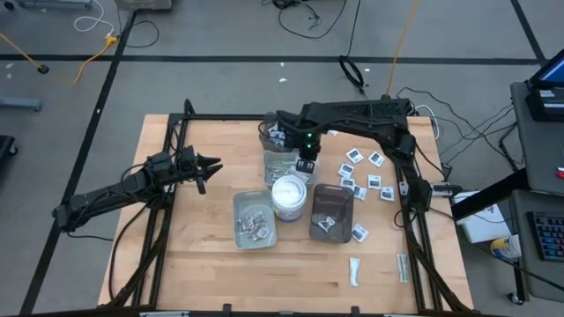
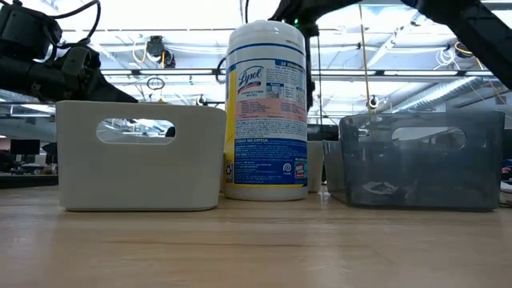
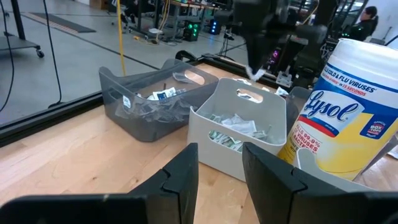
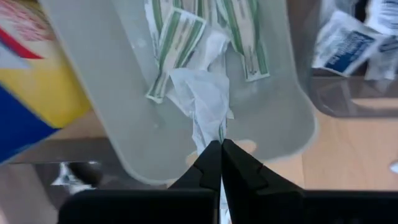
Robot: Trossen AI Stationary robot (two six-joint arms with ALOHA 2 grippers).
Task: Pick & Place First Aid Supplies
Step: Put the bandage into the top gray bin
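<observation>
Jaws of the right gripper are pinched shut on a crumpled white packet, hanging it over the grey tray at 12 o'clock from the white tub, presumably for release. On the tabletop, you see loose square packets at 3 o'clock. Left gripper waits at 9 o'clock, jaws narrowly parted, empty.
</observation>
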